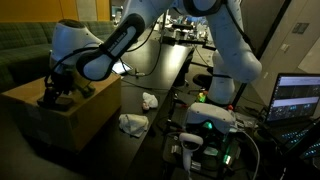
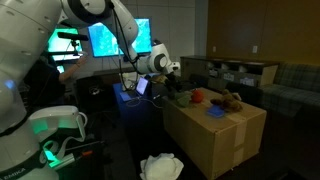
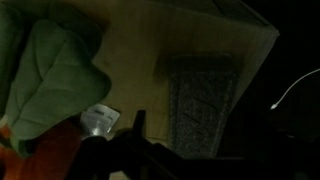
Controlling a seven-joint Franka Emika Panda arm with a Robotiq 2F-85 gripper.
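My gripper point(image 1: 54, 92) hangs just above the near end of a cardboard box point(image 1: 85, 112), and the same gripper point(image 2: 172, 76) shows over the box's point(image 2: 215, 135) far corner. It stands open with nothing between its jaws. In the wrist view only one dark finger point(image 3: 138, 124) is plain. Below it lie the box top point(image 3: 160, 40) and a grey patch point(image 3: 205, 95). A green plush point(image 3: 50, 65) with a white tag point(image 3: 100, 118) lies to the left, touching nothing of mine. A red toy point(image 2: 198, 97), a brown plush point(image 2: 232, 100) and a blue piece point(image 2: 215, 113) also rest on the box.
White crumpled cloths point(image 1: 133, 124) lie on the dark table by the box, and one point(image 2: 160, 167) shows in front of it. A laptop point(image 1: 298, 98) and lit monitors point(image 2: 115, 40) stand nearby. Cables and a dark table point(image 1: 165, 50) are behind the arm. A sofa point(image 1: 20, 50) is at the back.
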